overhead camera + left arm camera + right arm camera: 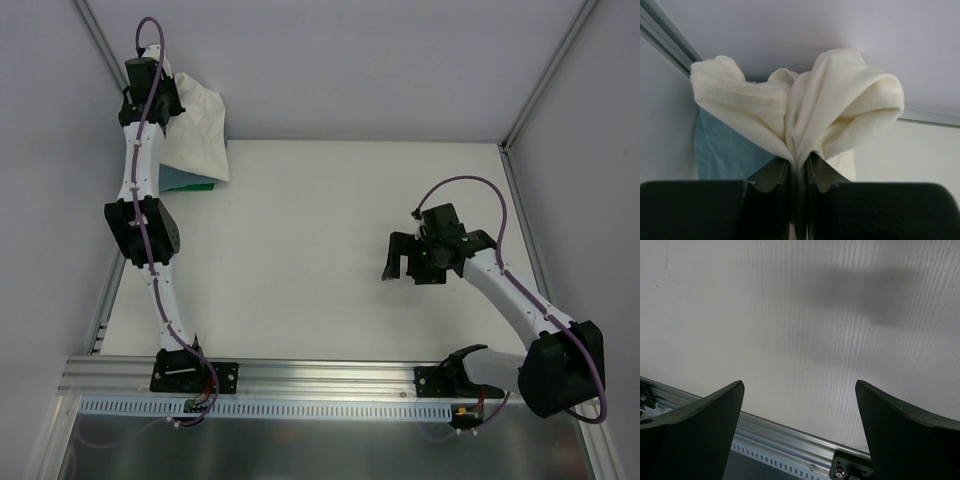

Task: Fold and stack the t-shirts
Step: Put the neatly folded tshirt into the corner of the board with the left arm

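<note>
In the upper left of the top view, the left gripper [799,164] is pinched almost shut on a bunched fold of the cream t-shirt [840,110]; the cloth billows out in loose lobes on either side of the jaws and appears drawn up off the surface; the teal-blue t-shirt [722,150] lies beneath and behind it at the far left corner of the table [330,200], showing only as a strip at the lower edge of the cream one; whether it is caught in the pinch too, I cannot tell. The right gripper [408,264] hovers at the right of the frame, spread wide with nothing between its fingers. Both tees look light, limp and not fragile, likely to sag and crumple wherever unsupported; a mid-cloth pinch yields only a bundle, so hem corners or shoulder seams, one per gripper, seem the better hold for spreading flat.
</note>
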Action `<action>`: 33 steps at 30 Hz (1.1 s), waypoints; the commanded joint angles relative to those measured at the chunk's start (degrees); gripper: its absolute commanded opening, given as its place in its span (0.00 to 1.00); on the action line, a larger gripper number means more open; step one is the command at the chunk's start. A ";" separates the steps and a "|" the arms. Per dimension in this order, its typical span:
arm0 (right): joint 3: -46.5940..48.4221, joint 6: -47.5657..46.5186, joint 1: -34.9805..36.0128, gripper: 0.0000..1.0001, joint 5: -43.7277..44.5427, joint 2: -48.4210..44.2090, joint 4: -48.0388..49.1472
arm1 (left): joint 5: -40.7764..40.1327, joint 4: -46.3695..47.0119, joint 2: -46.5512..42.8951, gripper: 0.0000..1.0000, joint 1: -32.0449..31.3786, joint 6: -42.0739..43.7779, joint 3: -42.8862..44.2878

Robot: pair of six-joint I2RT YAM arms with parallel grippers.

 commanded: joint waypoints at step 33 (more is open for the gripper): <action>4.72 -1.56 -0.25 0.99 -3.52 10.02 0.69 | -4.36 18.17 9.16 0.99 5.40 1.07 -3.10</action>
